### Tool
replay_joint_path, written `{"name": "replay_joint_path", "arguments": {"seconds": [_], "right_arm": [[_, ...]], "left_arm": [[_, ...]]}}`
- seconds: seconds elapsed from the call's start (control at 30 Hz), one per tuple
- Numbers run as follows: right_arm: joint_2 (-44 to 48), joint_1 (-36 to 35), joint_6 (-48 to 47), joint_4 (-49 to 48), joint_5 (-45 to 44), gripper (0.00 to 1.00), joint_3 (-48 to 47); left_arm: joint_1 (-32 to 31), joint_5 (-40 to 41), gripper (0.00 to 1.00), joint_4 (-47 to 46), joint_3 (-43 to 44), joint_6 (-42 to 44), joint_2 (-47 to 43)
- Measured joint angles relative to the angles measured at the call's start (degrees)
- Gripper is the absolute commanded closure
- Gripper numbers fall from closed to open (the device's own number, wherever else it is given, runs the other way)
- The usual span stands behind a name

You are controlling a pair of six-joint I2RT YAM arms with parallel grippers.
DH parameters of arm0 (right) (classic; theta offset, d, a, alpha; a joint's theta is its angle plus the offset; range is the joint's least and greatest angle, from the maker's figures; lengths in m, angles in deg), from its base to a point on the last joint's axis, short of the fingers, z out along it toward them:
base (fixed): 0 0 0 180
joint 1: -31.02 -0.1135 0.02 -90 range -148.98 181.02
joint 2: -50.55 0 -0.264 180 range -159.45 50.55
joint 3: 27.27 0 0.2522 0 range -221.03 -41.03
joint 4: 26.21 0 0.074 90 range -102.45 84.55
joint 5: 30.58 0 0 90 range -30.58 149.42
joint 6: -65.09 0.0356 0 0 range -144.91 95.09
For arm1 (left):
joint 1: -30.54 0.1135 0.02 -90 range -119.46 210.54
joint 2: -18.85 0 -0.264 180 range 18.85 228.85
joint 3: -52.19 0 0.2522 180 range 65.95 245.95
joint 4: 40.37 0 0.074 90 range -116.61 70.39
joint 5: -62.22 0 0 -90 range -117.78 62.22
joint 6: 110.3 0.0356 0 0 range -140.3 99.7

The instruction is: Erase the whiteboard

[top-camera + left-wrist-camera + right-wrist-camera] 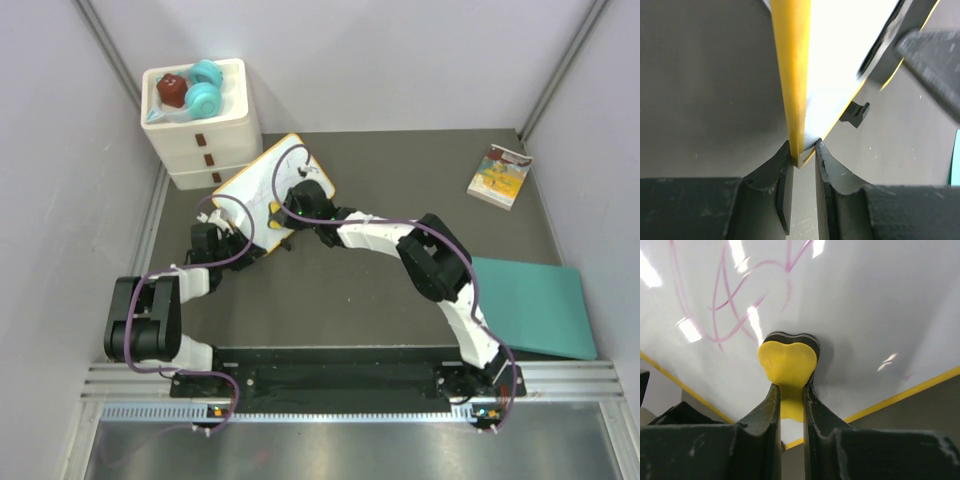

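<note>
Counting what we see: one whiteboard [255, 190], one eraser [787, 360], two grippers, both on the board.

The whiteboard sits at the back left of the table [380, 160], just in front of the drawer box [205, 135], with its face tilted up off the surface.

Left gripper [804, 152]: its fingers are pressed onto the board's yellow frame at the near corner, one finger on each side of the edge. One black foot [856, 114] is visible on the board's back in the left wrist view.

Right gripper [790, 387]: it is clamped on the single yellow heart-shaped eraser. The eraser's dark underside is flat against the white face, near the lower frame edge.

One purple looping scribble [730, 305] remains on the board, up and to the left of the eraser in the right wrist view. The eraser isn't touching it.

Other items:
- The drawer box is white and has three drawers.
- Three toys sit on top of it: one brown-red [172, 90] and two teal [205, 85].
- One booklet [500, 175] lies at the back right.
- One teal mat [530, 305] lies at the right, well apart from the board.
</note>
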State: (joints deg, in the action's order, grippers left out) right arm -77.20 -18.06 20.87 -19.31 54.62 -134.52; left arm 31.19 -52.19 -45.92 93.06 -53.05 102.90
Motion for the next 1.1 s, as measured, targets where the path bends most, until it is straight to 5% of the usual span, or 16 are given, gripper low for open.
{"name": "replay_joint_path", "arguments": {"seconds": [0.73, 1.1], "right_arm": [[-3.58, 14.27, 0.74, 6.34, 3.15, 1.00, -9.81], [-4.15, 15.43, -0.50, 7.37, 6.60, 1.00, -10.88]], "left_arm": [[0.00, -0.20, 0.81, -0.09, 0.00, 0.57, -0.02], [0.00, -0.15, 0.81, 0.15, 0.00, 1.03, -0.04]]}}
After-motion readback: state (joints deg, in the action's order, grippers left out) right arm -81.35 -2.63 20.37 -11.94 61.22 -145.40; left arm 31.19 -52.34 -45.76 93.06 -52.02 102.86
